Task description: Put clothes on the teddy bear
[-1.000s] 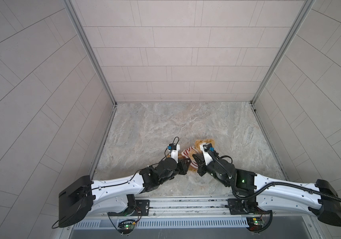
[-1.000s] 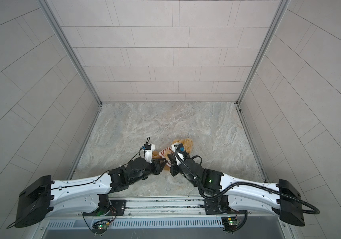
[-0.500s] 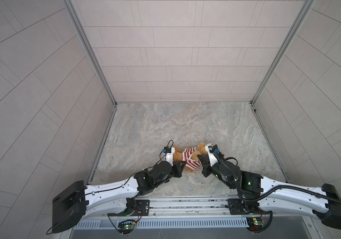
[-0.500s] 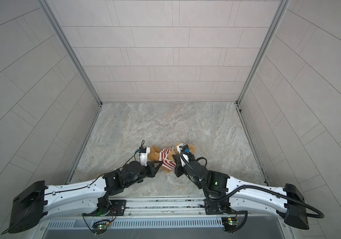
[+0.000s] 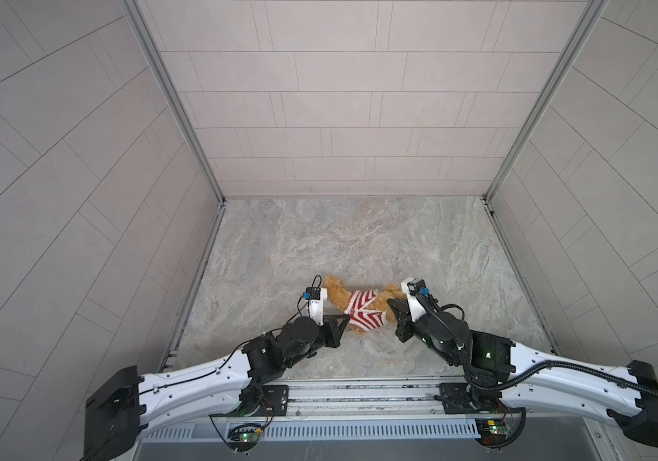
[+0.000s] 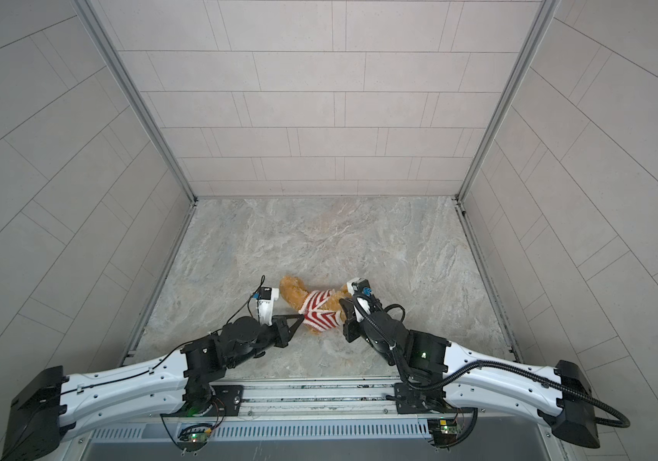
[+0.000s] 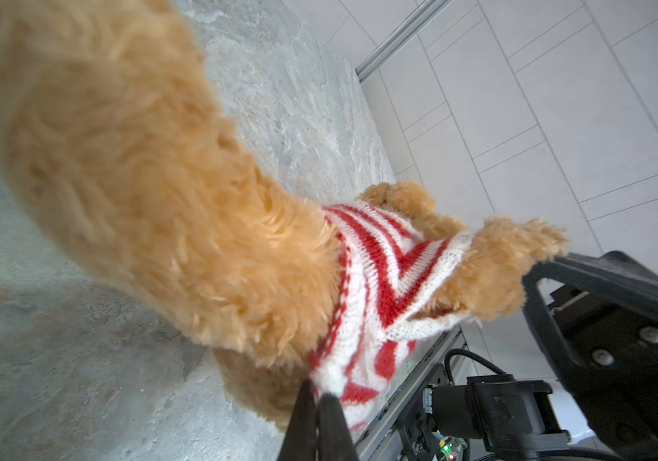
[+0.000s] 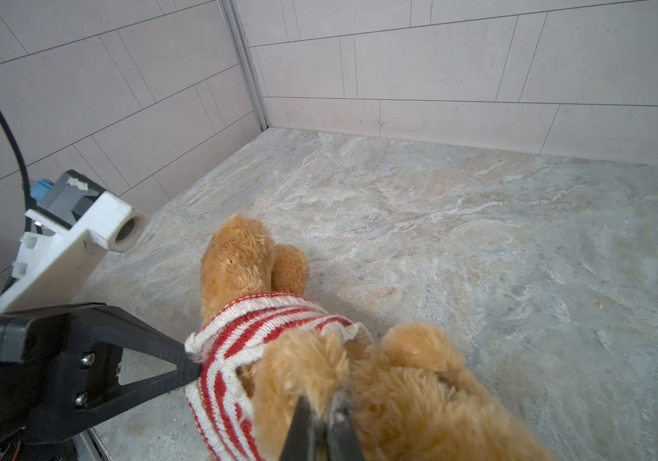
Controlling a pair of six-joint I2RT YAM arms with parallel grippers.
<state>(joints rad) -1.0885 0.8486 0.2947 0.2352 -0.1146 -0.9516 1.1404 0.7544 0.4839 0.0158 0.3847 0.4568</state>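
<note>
The golden-brown teddy bear (image 5: 334,294) (image 6: 292,293) lies stretched left to right on the marble floor near the front, a red-and-white striped sweater (image 5: 363,310) (image 6: 319,310) round its middle. My left gripper (image 5: 346,316) (image 6: 302,317) (image 7: 317,393) is shut on the sweater's (image 7: 379,259) lower edge. My right gripper (image 5: 390,304) (image 6: 341,304) (image 8: 321,403) is shut on the fur of a bear's (image 8: 239,259) arm that comes out of the sweater (image 8: 263,319). The legs (image 7: 140,179) point towards the left arm. The face is hidden.
Tiled walls close the marble floor (image 5: 339,239) on the left, back and right. A metal rail (image 5: 359,389) carrying both arm bases runs along the front edge, close in front of the bear. A small speck (image 8: 597,305) lies on the floor.
The bear, bunched up between the grippers a second ago, now lies stretched out sideways. The left gripper has closed on the sweater edge. The right gripper stayed shut and shifted right.
</note>
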